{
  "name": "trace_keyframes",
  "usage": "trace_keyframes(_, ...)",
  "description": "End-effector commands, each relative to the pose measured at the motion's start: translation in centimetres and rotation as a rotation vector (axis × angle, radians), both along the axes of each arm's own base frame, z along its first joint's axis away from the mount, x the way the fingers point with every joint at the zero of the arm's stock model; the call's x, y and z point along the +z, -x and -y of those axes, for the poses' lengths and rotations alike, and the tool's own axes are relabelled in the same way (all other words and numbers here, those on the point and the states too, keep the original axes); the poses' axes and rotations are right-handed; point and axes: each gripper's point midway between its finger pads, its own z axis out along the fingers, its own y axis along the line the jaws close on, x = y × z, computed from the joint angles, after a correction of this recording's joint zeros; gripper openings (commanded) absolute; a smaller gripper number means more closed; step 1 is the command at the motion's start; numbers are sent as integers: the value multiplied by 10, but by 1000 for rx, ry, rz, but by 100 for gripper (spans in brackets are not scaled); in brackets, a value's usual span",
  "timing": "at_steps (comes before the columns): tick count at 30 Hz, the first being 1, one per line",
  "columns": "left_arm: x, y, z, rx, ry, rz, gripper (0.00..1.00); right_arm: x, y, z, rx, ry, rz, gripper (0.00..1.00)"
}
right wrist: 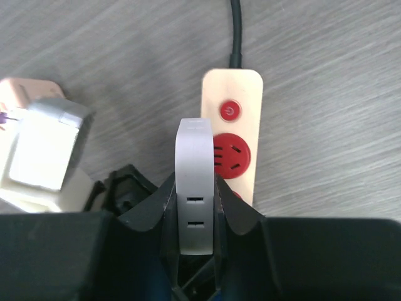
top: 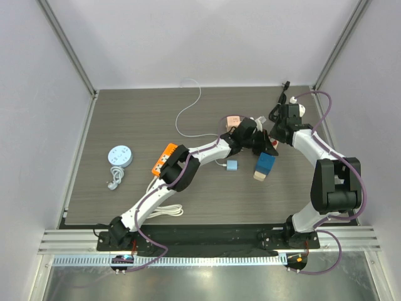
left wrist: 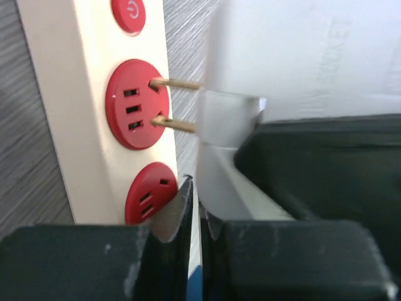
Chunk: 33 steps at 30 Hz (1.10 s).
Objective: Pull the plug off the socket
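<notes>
On the beige socket strip (left wrist: pixel 69 94), the left gripper (left wrist: pixel 195 213), narrowed to a slit, braces the edge. The dark blue plug (top: pixel 266 162) seems seated farther along. The right gripper (right wrist: pixel 195 188) pinches a pale grey plug (right wrist: pixel 194 144), prongs nearly free of a red outlet (left wrist: pixel 119 132). Mid-pull; next, lift straight.

Left arm (top: pixel 164 182): extends forward and to the right, elbow bent. Right arm (top: pixel 329 179): rises from its base, then folds leftward. The two wrists sit close together. Left gripper (left wrist: pixel 194 210): fingers nearly together, with only a narrow slit between them. Right gripper (right wrist: pixel 195 182): fingers clamped on both sides of the plug (right wrist: pixel 195 141).
</notes>
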Motion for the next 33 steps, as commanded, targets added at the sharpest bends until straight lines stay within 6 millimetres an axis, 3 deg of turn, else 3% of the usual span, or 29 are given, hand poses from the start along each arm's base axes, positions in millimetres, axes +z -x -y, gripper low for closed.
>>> trace_keyframes(1, -62, -3, -12, 87, -177, -37, 8, 50, -7, -51, 116, -186, 107, 1)
trace_keyframes(8, -82, -6, -23, 132, -231, -49, 7, 65, -9, -26, 77, -47, 112, 1)
trace_keyframes(12, -57, -9, -16, 92, -184, 4, 11, 80, -3, -13, 40, 5, 141, 1)
trace_keyframes(16, -1, -25, -19, 75, -101, 55, 32, 87, 15, -6, 18, 29, 137, 1)
trace_keyframes(18, 34, -32, -23, 57, -56, 103, 38, 96, 21, -5, 19, 31, 152, 1)
trace_keyframes(19, 46, -41, -30, 66, -42, 122, 41, 98, 25, -5, 22, 30, 151, 1)
trace_keyframes(20, 71, -43, -35, 57, -21, 167, 43, 100, 28, -5, 20, 28, 153, 1)
trace_keyframes(23, 104, -49, -56, 63, -9, 225, 47, 107, 38, -3, 12, 30, 169, 1)
trace_keyframes(28, 130, -56, -99, 78, -43, 338, 52, 115, 46, -9, 49, 14, 179, 1)
trace_keyframes(32, 154, -62, -144, 114, -57, 418, 53, 110, 52, -52, 176, -177, 209, 1)
trace_keyframes(33, 138, -66, -164, 141, -94, 402, 53, 109, 57, -75, 251, -247, 211, 1)
